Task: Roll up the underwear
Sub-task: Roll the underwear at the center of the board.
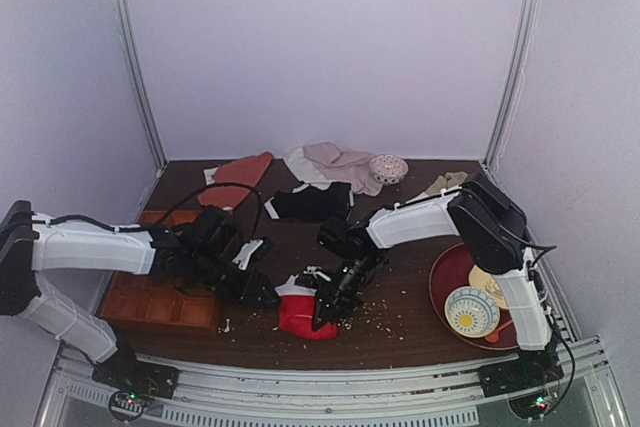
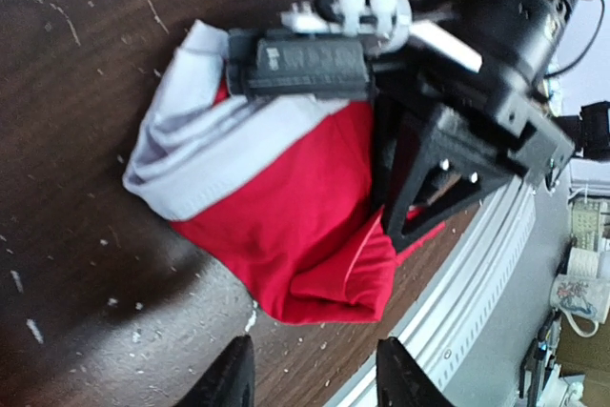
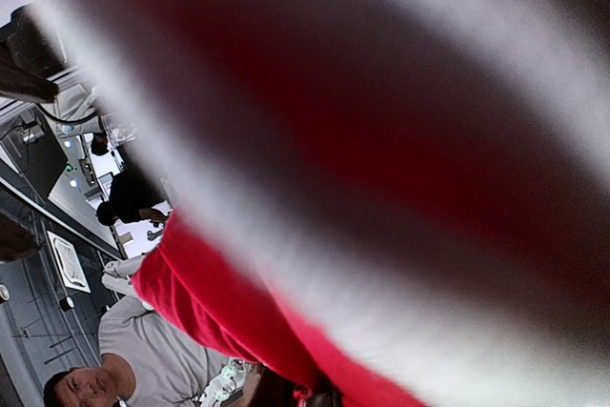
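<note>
Clamping the underwear (image 2: 286,207), right hand (image 1: 325,309) pinched tight

The bunched red underwear (image 2: 286,226) is lying mid-frame on the dark table (image 2: 86,73). The right gripper (image 2: 405,221) is pinching its right side, while the left gripper (image 2: 319,378) is gaping at the bottom edge, off the fabric.

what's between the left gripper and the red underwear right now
Nothing but a short strip of bare wooden table; the left wrist view shows the left gripper open, just clear of the underwear.
</note>
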`<state>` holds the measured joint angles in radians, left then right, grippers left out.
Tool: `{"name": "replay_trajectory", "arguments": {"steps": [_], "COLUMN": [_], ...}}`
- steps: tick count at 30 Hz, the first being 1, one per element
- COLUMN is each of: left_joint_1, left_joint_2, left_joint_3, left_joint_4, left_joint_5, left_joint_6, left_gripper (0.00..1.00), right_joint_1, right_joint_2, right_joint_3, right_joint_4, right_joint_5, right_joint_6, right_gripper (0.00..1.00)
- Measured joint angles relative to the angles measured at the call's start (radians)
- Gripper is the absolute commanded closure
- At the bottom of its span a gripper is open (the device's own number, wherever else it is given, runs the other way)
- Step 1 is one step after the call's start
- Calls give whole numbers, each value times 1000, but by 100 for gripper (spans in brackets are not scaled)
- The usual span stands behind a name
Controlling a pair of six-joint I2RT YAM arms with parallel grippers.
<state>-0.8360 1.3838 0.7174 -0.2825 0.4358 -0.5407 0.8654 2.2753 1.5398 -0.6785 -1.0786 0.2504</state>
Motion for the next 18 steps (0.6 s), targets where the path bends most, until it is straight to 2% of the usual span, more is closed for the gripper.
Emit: {"name": "replay_trajectory", "arguments": {"steps": [8,13,18], "left_joint_1": [-42,-81,-118], "left_joint_2": [-71,-80,-23], "left_joint_3": [-140,-143,-143], "left_joint_4": [164,240,295], "left_joint_5": [55,56,47], "left_joint_6": [41,79,116], "left_gripper": [54,54,52], "right_joint_1": [-1,-1,-1], "right_joint_2": [1,2,2], "right_joint_3": [0,0,0], "right_joint_4": [0,-1,-1], "right_joint_5": [-3,-3,-3], "right_joint_6": [0,1,9], "right_gripper": [100,100,100]}}
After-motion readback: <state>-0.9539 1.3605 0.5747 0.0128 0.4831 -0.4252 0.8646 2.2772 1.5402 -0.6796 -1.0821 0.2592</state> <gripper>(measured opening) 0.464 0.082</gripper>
